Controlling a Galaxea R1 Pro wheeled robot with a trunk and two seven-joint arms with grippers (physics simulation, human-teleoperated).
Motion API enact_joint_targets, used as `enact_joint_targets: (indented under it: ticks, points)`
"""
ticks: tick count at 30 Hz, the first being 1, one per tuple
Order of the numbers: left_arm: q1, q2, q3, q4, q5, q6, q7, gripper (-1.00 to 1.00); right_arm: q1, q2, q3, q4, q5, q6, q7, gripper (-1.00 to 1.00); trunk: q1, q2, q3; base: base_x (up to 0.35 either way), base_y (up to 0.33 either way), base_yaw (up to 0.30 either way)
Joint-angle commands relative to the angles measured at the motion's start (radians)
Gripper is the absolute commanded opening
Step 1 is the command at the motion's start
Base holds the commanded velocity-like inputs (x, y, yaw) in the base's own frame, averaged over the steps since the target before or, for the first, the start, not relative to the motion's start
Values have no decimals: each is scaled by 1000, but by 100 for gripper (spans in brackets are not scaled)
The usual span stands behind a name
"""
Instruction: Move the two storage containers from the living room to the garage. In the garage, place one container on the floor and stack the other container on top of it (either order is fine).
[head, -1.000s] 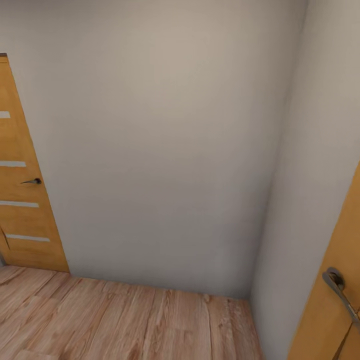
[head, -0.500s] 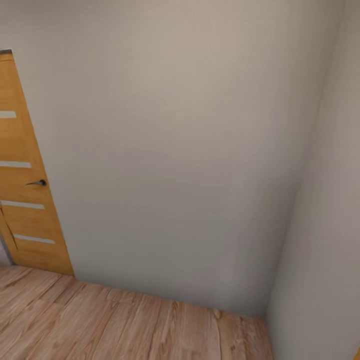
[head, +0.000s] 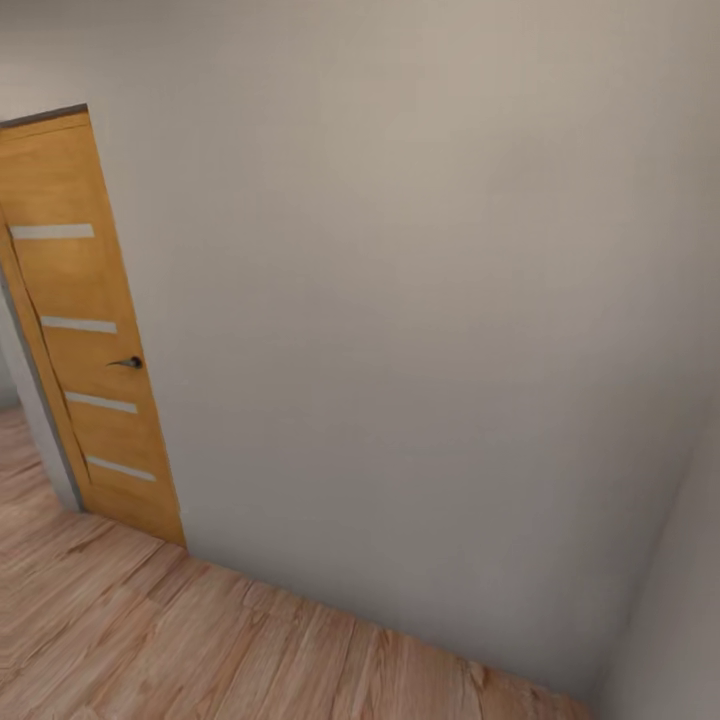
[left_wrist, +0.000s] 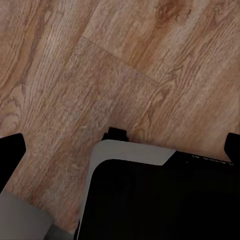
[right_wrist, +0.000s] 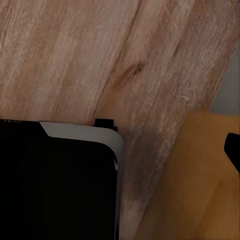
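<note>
1. From the head camera I see a plain white-grey wall (head: 400, 330) across most of the frame, meeting a second wall at a corner in the lower right.
2. At the left of the frame stands an orange-brown wooden door (head: 85, 330) with four pale horizontal strips and a small dark lever handle (head: 128, 362); it looks shut in its grey frame.
3. Light wood plank floor (head: 150, 640) runs across the bottom of the head view, from lower left towards lower right.
4. Nothing orange-red and box-shaped comes into my sight here, so I cannot place the storage bins.
5. In the left wrist view I look down on the same wood planks, with the robot's black, grey-edged base (left_wrist: 160, 200) below centre. The left gripper (left_wrist: 122, 150) shows only as dark fingertips (left_wrist: 11, 150) at the two frame edges, so its jaws are spread wide with nothing between.
6. In the right wrist view the base sits at lower left, and an orange-brown surface (right_wrist: 195, 180) lies at lower right. Of the right gripper I see one dark tip (right_wrist: 233, 147) at the right edge; I cannot tell the state of its jaws.
</note>
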Motion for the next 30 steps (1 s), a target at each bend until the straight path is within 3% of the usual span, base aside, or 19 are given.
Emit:
enact_joint_targets:
  ticks: [1,15,18,20,23,30]
  points:
    - [-1,0,-9,1,9,-3,2,100,-1,0,8,3,-9,-6,1,100,1,-1,-2,195,0,272]
    - [-1,-7,-5,1,22,-3,2,100,-1,2,12,3,-7,0,3,100,1,-1,-2,15,0,274]
    - [-1,-5,-5,1,64,-3,2,100,-1,2,13,3,-6,0,4,100,1,-1,-2,0,0,277]
    - [-1,-3,-7,1,116,-3,2,100,-1,2,14,3,-6,2,6,100,1,-1,-2,0,0,277]
    - [-1,-3,-7,1,131,-3,1,100,-1,2,16,2,-2,11,8,100,1,-1,-2,0,0,277]
    - [-1,-2,-8,0,134,-3,2,100,-1,1,13,1,79,16,4,100,1,-1,-2,0,0,277]
